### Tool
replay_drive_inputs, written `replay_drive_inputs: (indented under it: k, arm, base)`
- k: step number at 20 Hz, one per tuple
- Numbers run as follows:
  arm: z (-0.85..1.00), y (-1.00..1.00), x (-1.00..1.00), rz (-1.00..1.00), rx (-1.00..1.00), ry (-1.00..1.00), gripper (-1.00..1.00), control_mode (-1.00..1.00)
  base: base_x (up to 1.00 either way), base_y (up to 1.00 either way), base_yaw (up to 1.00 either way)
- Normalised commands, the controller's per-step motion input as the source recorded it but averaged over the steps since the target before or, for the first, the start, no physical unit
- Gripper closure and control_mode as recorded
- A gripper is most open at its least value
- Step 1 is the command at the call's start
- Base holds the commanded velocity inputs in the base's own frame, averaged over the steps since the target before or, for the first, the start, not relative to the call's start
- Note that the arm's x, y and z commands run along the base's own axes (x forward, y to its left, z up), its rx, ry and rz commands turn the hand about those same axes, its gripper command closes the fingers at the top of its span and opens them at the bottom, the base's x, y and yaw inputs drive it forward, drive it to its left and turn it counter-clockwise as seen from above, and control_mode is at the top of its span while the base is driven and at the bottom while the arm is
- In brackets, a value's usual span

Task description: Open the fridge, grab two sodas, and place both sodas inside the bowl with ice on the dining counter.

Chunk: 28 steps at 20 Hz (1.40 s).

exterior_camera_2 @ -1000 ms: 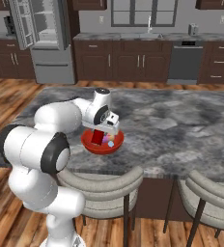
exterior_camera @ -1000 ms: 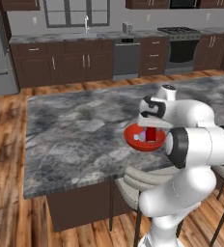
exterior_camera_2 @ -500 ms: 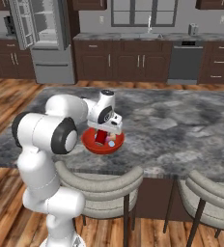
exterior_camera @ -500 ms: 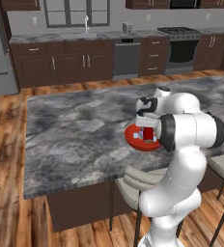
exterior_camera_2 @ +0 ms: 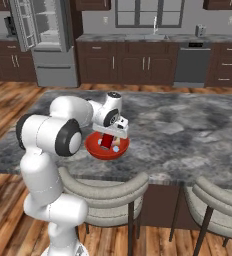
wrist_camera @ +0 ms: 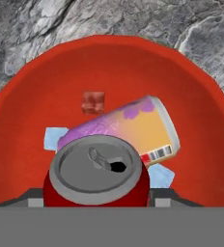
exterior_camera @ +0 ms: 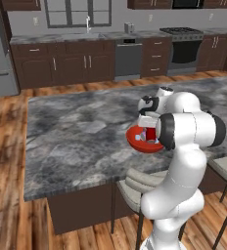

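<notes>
Red can (wrist_camera: 95, 174) stands upright in the bowl (wrist_camera: 32, 91) directly under the tool (wrist_camera: 95, 195); whether its jaws have let go, I cannot tell

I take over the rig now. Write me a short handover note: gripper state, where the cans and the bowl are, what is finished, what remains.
Gripper: low over the bowl, fingers on either side of the upright red soda; whether they clamp it or have let go cannot be told.
Purple soda: lying on its side in the bowl among ice pieces.
Bowl stands on the dining counter, near its front edge.
Fridge: both doors stand open.
Done: both sodas are in the bowl.
Left: confirm the red soda is released, then lift the gripper clear.
</notes>
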Motion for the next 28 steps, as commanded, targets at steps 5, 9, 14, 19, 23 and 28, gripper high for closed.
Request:
replay_drive_inputs:
  k: [5, 9, 14, 19, 23, 28]
  arm:
    - [0.03, 0.0, 0.0, -0.04, 0.0, 0.0, -1.0, -1.0]
    - [0.23, 0.0, -0.13, -0.07, 0.0, 0.0, -1.0, -1.0]
    - [0.48, 0.04, -0.16, -0.15, 0.0, -0.05, -1.0, -1.0]
    - [0.49, 0.12, -0.46, -0.22, 0.0, -0.04, -1.0, -1.0]
    - [0.51, 0.18, -0.97, -0.24, 0.0, -0.01, -1.0, -1.0]
    - [0.52, 0.14, -1.0, -0.21, 0.0, 0.0, -1.0, -1.0]
  base:
    - [0.0, 0.0, 0.0]
    - [0.0, 0.0, 0.0]
    - [0.0, 0.0, 0.0]
    - [0.0, 0.0, 0.0]
    - [0.0, 0.0, 0.0]
    - [0.0, 0.0, 0.0]
